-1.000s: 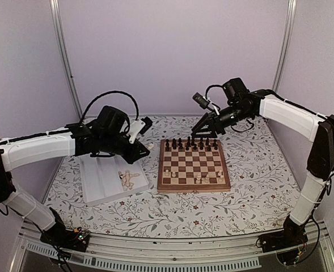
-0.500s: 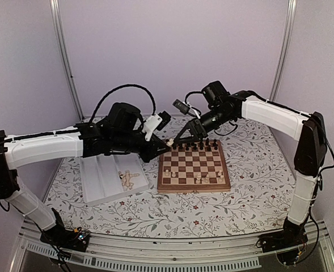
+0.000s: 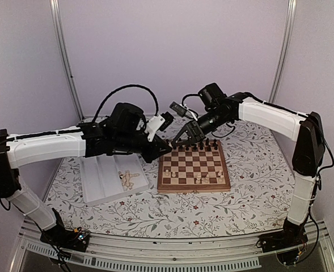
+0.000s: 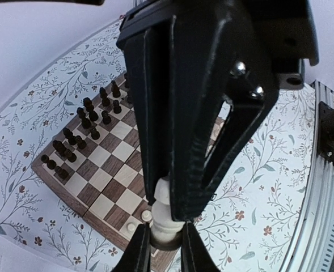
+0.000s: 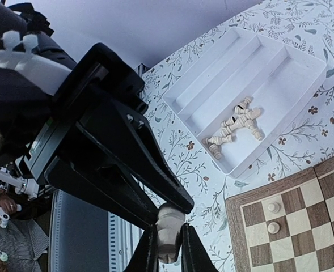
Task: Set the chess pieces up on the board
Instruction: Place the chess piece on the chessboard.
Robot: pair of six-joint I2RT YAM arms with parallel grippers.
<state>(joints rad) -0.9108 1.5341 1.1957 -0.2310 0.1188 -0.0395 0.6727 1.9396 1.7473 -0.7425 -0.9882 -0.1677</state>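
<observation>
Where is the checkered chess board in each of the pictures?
Top external: the board lies at centre, slightly right, between the two arms.
Left wrist: the board is at left-centre, partly hidden behind the black fingers.
Right wrist: only a corner of the board shows, at bottom right.
Shared landmark: the flowered tablecloth under the board.

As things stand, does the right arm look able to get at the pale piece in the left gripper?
Apparently yes: the right gripper has its fingers closed on the pale piece that the left gripper holds, near the board's far left corner, with nothing between them.
</observation>
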